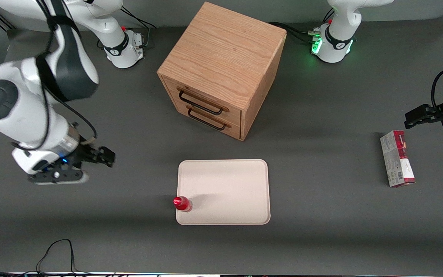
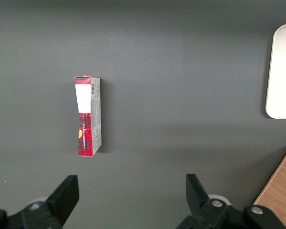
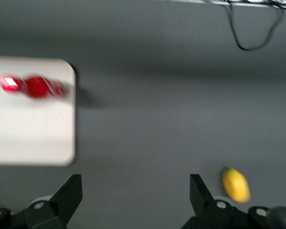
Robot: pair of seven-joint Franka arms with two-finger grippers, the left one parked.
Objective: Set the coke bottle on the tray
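Coke bottle (image 1: pixel 182 204) upright on tray (image 1: pixel 229 192) corner; gripper (image 1: pixel 58 175) well apart.

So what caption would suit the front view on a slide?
Coke bottle stands upright at the tray's edge; the open gripper hangs apart, toward the working arm's end.

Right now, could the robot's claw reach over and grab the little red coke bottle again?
Probably yes. The claw hangs open above the table beside the tray, and only bare tabletop lies between it and the coke bottle standing upright at the tray's edge.
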